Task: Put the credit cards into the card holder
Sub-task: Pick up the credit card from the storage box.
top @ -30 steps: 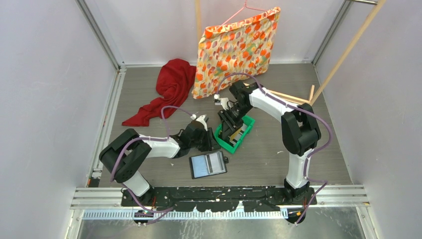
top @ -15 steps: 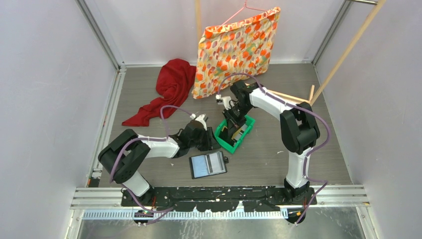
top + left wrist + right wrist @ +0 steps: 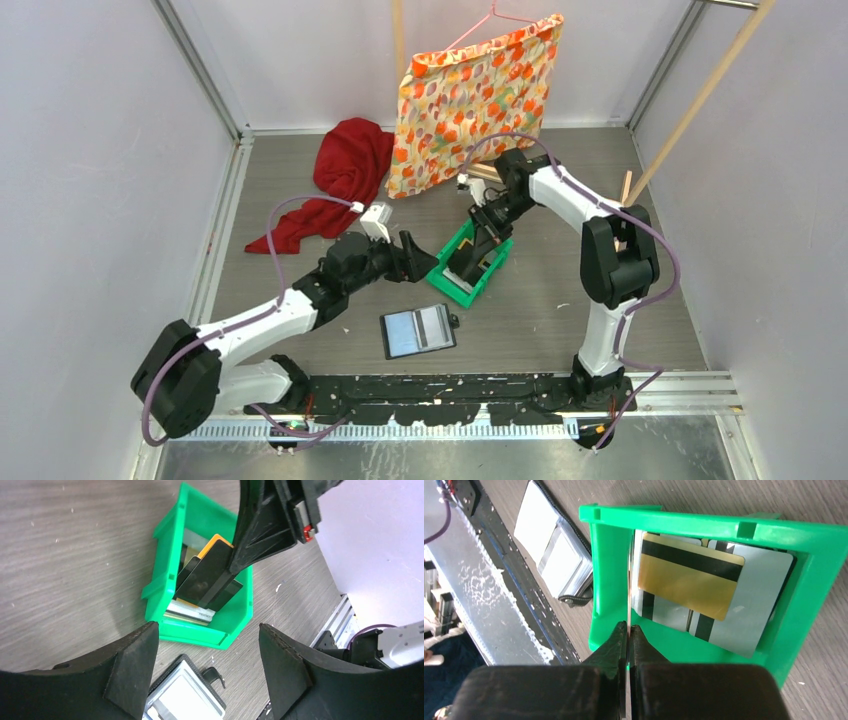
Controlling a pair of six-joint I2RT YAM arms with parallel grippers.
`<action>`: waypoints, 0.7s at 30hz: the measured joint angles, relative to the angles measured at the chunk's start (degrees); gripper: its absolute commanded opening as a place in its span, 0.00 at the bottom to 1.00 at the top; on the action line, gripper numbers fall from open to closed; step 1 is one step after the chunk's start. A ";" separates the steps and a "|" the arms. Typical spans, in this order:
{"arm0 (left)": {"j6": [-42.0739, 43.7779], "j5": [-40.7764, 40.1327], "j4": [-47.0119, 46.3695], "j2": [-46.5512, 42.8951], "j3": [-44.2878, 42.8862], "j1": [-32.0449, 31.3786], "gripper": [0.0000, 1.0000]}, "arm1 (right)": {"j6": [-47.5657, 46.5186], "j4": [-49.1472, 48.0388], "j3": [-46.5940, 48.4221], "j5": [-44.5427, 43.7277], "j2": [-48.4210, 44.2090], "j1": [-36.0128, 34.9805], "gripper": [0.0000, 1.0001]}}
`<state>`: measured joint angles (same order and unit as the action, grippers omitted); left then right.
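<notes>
Card holder (image 3: 418,330): lies open and flat on the table close to the arm bases, shiny pocket pages up, just this side of the green tray (image 3: 684,517). Has not shifted in the last second. One grey card in it already, so far as the top view shows.

Next out, left gripper (image 3: 207,627): has swung up and away from the tray's left wall, where sat half a second ago. Hangs now above and beside the tray, fingers wide apart, holding nothing.

Further, right gripper (image 3: 628,627): was sunk low in the tray a second ago, has since drawn toward the far side. Clamped tight on a dark card (image 3: 202,577), seen edge-on between the fingers. Holds that card still down in the tray, not yet lifted out.

Below it, gold card (image 3: 689,575) and grey cards (image 3: 749,610): stay stacked flat on the tray floor.

Means a further pick made; carry to the pocket pages and the slide-in yet to do, then the rest.

Farthest, red cloth (image 3: 345,175): untouched.
</notes>
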<state>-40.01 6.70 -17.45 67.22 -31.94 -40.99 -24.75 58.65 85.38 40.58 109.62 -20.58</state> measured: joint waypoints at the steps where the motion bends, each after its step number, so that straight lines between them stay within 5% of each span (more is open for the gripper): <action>1: 0.70 0.24 -0.55 -0.94 0.31 0.00 0.74 | -1.20 0.55 0.11 0.68 -0.04 0.57 0.01; 11: 12.26 7.63 -6.82 -0.42 2.27 1.20 0.68 | -18.64 9.29 4.13 6.23 -0.02 1.88 0.01; 21: 24.22 21.99 -5.99 7.48 -3.89 9.60 0.58 | -33.31 12.17 5.53 10.34 -0.02 1.88 0.01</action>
<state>-15.79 28.69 -23.44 74.70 -35.83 -31.40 -58.06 70.83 90.91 50.92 109.60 -18.70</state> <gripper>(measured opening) 0.603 0.036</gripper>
